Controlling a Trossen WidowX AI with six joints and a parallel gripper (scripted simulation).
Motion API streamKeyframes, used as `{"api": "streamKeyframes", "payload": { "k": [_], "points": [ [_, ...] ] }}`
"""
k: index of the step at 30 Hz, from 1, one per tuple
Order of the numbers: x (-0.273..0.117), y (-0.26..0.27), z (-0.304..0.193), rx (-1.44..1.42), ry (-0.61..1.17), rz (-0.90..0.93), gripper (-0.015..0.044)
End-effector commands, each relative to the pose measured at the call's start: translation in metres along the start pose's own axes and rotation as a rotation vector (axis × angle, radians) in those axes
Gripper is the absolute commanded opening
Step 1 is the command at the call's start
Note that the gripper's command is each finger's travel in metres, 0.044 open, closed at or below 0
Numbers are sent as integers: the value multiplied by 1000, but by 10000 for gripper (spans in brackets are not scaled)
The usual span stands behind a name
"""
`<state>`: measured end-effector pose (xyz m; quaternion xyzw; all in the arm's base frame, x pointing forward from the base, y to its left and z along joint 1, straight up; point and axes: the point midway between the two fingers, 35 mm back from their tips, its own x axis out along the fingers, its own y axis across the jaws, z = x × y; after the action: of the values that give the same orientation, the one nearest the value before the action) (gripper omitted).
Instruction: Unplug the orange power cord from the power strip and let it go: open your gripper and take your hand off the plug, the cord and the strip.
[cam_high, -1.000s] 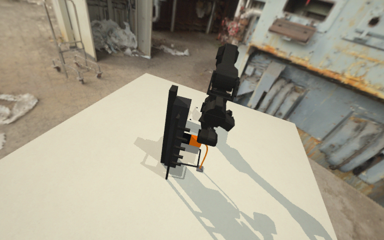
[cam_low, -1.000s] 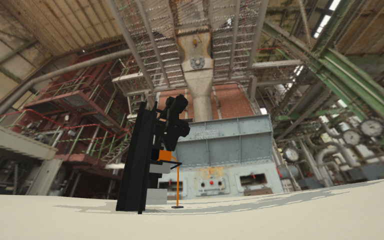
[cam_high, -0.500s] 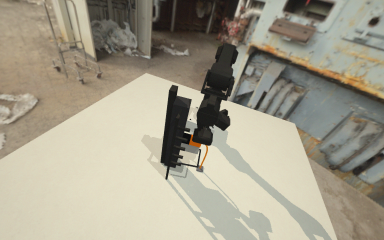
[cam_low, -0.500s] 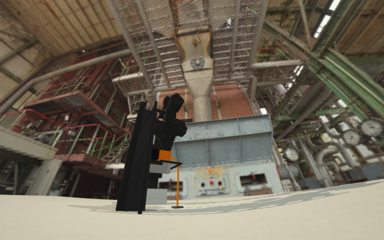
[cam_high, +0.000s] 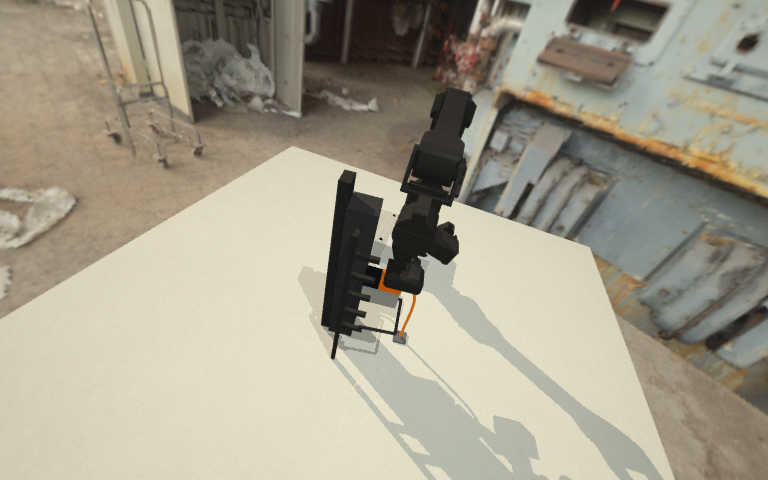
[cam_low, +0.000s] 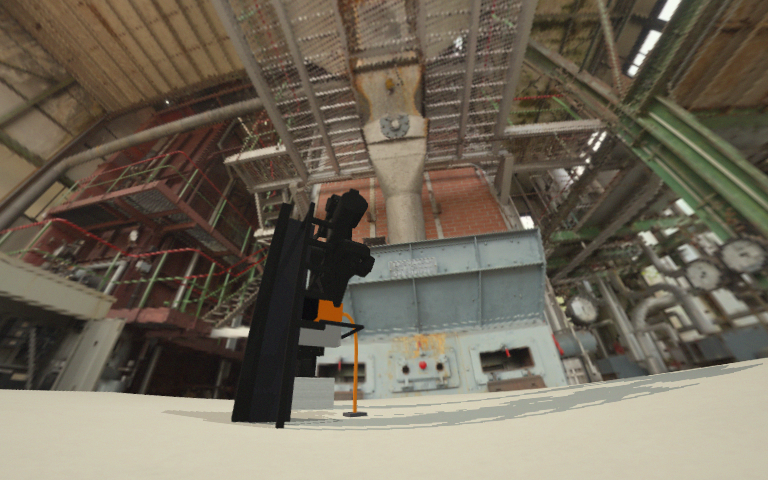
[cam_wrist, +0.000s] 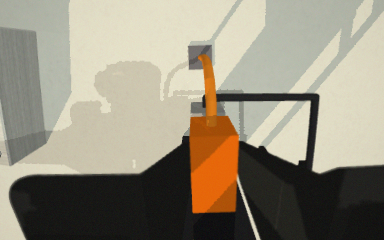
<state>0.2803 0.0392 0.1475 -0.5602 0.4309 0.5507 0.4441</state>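
Observation:
The orange plug (cam_high: 389, 283) (cam_low: 328, 310) (cam_wrist: 214, 172) sticks out sideways from the upright black power strip (cam_high: 365, 217) (cam_low: 274, 345), with a dark part between its orange body and the strip. I cannot tell how deep it sits. The orange cord (cam_high: 411, 311) (cam_low: 355, 367) (cam_wrist: 210, 95) runs from the plug's outer end down to a small grey block (cam_high: 399, 338) (cam_low: 355, 414) (cam_wrist: 194, 62). My gripper (cam_low: 335, 302) (cam_wrist: 212, 149) is shut on the orange plug, one finger against each side in the wrist view. In the top view it partly hides the plug.
A thin black bracket (cam_high: 398, 316) (cam_wrist: 270, 97) juts from the strip beside the plug, close to the cord. Grey blocks (cam_low: 322, 337) (cam_low: 313, 393) (cam_wrist: 22, 95) stand out along the strip. Several short black pegs line the strip's side. The pale table (cam_high: 198, 339) lies below.

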Motion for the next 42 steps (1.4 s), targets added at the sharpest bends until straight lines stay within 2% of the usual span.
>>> {"api": "streamKeyframes", "payload": {
  "k": [1,4,41,42],
  "points": [
    [0,0,0,0,0,-1,15],
    [0,0,0,0,0,-1,0],
    [-1,0,58,-3,-3,0,0],
    [0,1,56,-4,-2,0,26]
  ]
}}
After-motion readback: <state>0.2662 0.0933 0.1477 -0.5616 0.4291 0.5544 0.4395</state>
